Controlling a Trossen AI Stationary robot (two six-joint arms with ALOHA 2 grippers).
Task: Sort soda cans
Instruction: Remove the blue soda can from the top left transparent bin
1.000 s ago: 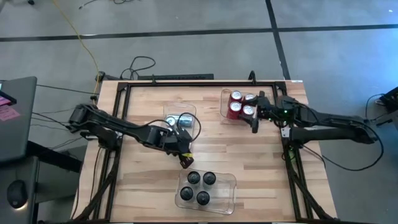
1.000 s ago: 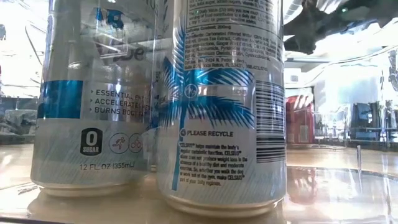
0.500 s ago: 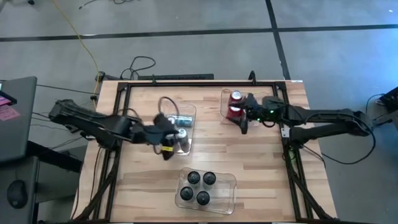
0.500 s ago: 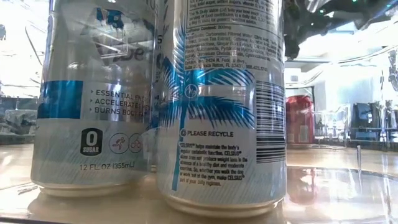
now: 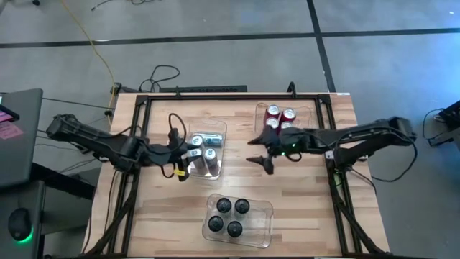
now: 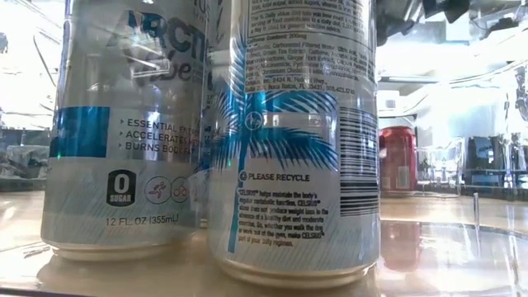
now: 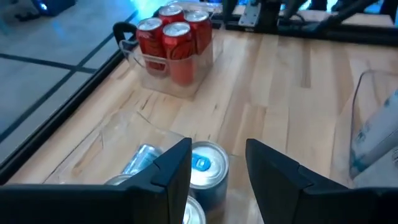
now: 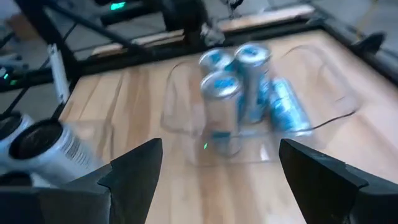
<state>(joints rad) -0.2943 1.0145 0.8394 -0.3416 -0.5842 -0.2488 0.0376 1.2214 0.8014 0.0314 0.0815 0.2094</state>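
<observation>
From above, the left gripper (image 5: 181, 167) hangs with jaws parted and empty beside the bin (image 5: 223, 138) of silver-blue cans (image 5: 203, 150), the right gripper (image 5: 259, 154), jaws spread, over the bare surface (image 5: 309, 194), while only the low view shows labels.

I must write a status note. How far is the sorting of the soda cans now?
Nearly finished, it seems. Four dark cans stand in the near bin, the red cans fill the far right bin, and three silver-blue cans stand in the left bin. One silver-blue can lies on its side there and probably needs standing up. The left pincer hovers empty over them; the right pincer is open and empty.
</observation>
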